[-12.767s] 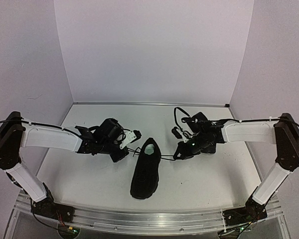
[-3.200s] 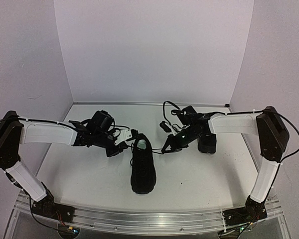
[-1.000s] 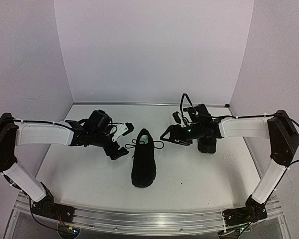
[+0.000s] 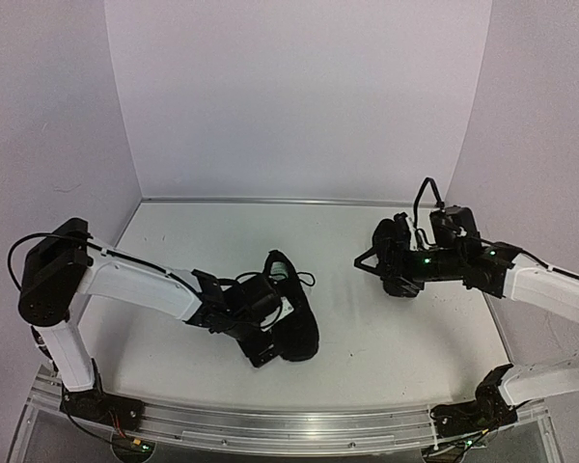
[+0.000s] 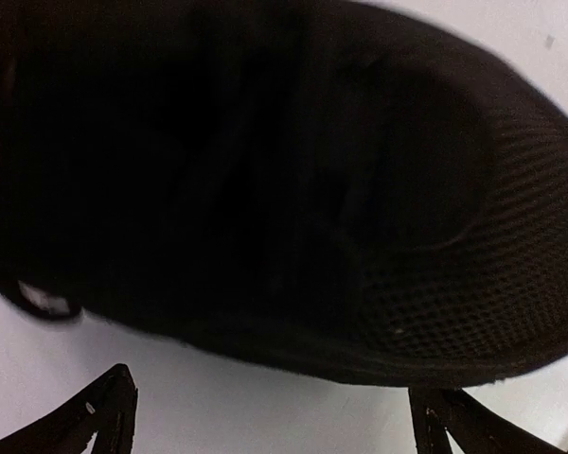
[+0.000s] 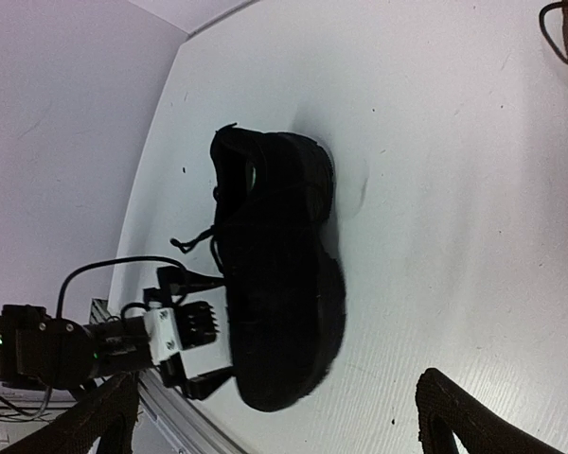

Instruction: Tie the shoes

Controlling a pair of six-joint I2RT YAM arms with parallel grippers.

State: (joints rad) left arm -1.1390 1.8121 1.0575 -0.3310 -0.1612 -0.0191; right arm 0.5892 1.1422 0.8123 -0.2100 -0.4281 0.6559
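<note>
Both arms are built alike, with long white shell links between bulky matte-black joint housings. On the left arm (image 4: 135,282), a thin black cable (image 4: 21,249) loops off the black block at the left of the top view. The right arm (image 4: 550,285) carries a black cable (image 4: 423,193) arching over its wrist, where a small green light (image 4: 425,258) glows. The left pincer (image 5: 275,430) and the right pincer (image 6: 275,416) have black, angular, tapering fingers. In the right wrist view, a white block (image 6: 185,336) with a black ribbed panel sits behind the left fingers.
</note>
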